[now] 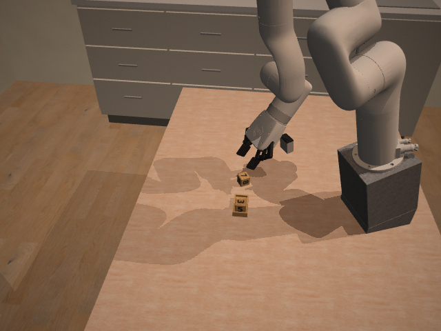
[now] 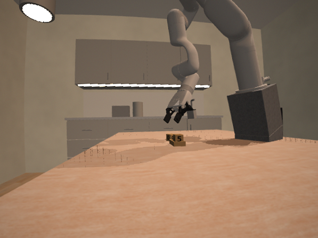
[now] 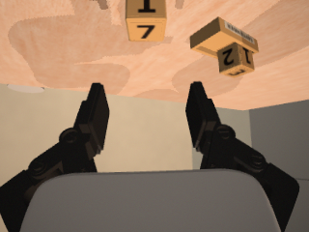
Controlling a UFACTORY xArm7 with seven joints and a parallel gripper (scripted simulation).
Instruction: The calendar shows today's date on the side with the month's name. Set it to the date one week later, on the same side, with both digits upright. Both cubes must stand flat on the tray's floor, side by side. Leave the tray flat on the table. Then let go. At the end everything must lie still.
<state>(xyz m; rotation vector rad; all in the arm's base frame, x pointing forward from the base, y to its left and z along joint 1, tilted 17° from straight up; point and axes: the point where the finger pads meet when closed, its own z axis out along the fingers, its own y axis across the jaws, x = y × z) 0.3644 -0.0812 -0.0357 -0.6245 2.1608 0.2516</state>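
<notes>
The bench [image 1: 249, 278] [image 2: 163, 200] [image 3: 58, 58] stretches across the room below me, with grey drawers [image 1: 192, 64] [image 2: 85, 135] behind its far end. My pale arm [image 1: 290, 60] [image 2: 227, 17] rises from a dark pedestal [image 1: 355, 192] [image 2: 247, 118] on the bench, arches over and angles down toward the calendar's scattered pieces. At its end, the black pincer [image 1: 248, 158] [image 2: 172, 119] [image 3: 147, 96] hangs above the bench, released, its two fingers well parted with nothing between them. The small wooden tray [image 1: 240, 214] [image 2: 178, 144] [image 3: 208, 38] lies flat on the bench, a barcode on one side, carrying one of the two cubes. That tray cube [image 1: 240, 205] [image 2: 178, 137] [image 3: 236, 60] shows me a 3 on top and an upright 5 in the exterior view; the wrist view catches its 2 and 1. The other, the loose cube [image 1: 243, 178] [image 2: 169, 136] [image 3: 146, 26], rests on the bench near the tray but apart from it, below the pincer, with a 7 on top and an 8 on a side in the top view.
</notes>
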